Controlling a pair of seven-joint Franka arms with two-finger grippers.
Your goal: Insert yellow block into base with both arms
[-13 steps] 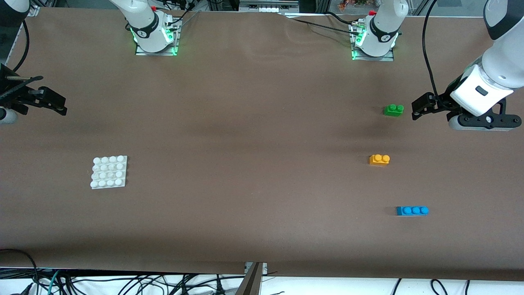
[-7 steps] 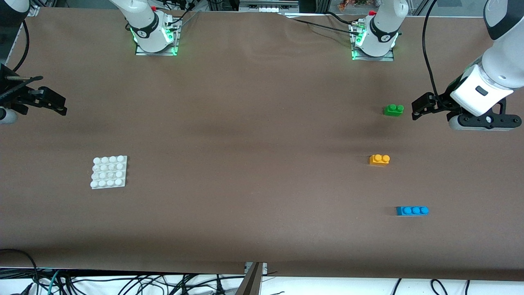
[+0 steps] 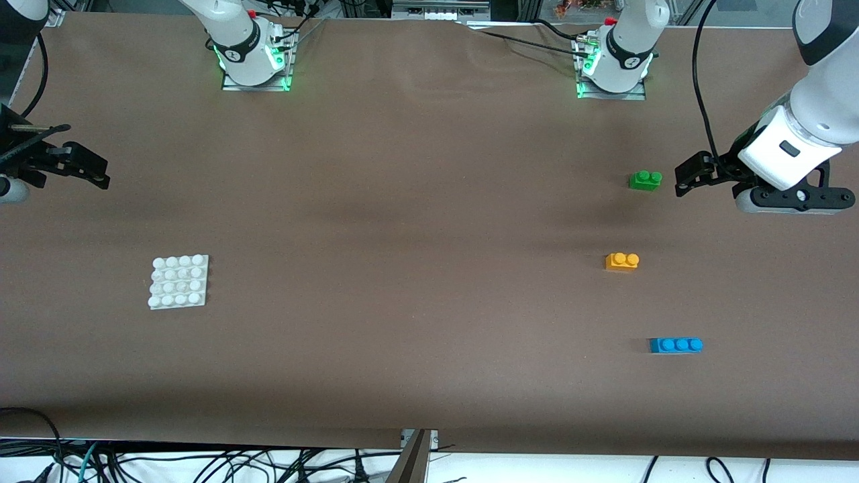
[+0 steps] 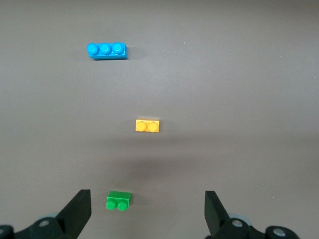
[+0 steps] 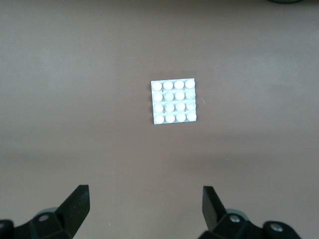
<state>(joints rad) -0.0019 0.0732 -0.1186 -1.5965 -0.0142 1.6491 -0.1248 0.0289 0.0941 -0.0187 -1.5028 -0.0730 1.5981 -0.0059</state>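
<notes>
The yellow block (image 3: 622, 261) lies on the brown table toward the left arm's end; it also shows in the left wrist view (image 4: 147, 126). The white studded base (image 3: 178, 282) lies toward the right arm's end and shows in the right wrist view (image 5: 173, 101). My left gripper (image 3: 686, 176) hangs open and empty above the table beside the green brick (image 3: 645, 180), apart from the yellow block. My right gripper (image 3: 94, 171) hangs open and empty at the right arm's end of the table, apart from the base. Both arms wait.
The green two-stud brick lies farther from the front camera than the yellow block and shows in the left wrist view (image 4: 118, 200). A blue three-stud brick (image 3: 676, 345) lies nearer to the front camera; it shows in the left wrist view (image 4: 106, 50). Cables hang below the table's front edge.
</notes>
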